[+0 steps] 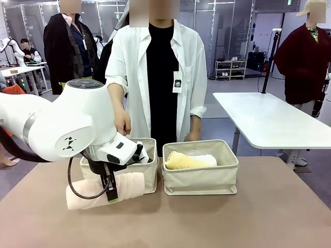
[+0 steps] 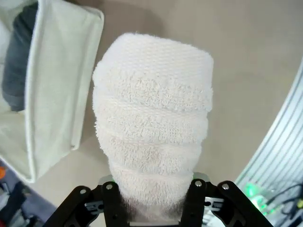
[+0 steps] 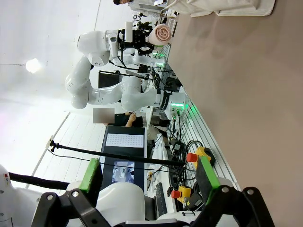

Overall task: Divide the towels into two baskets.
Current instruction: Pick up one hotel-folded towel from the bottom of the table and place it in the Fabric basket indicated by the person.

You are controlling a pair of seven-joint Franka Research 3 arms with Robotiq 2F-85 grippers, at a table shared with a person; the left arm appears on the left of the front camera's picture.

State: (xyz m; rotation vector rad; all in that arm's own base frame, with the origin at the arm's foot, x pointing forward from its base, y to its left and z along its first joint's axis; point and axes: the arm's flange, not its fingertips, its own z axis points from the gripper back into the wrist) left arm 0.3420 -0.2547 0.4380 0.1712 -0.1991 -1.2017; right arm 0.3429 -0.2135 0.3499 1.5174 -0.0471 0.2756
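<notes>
Left gripper clamped on pale pink rolled terry towel at lower left beside beige canvas basket; right gripper fingers apart.

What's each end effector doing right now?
Left end effector: closed on the pale pink towel, beside the left basket.
Right end effector: open, holding nothing.

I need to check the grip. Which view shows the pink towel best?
The left wrist view: the pink towel fills it, clamped by the left pincer. The front view has the arm partly covering it; the right wrist view shows its spiral end, far off.
</notes>
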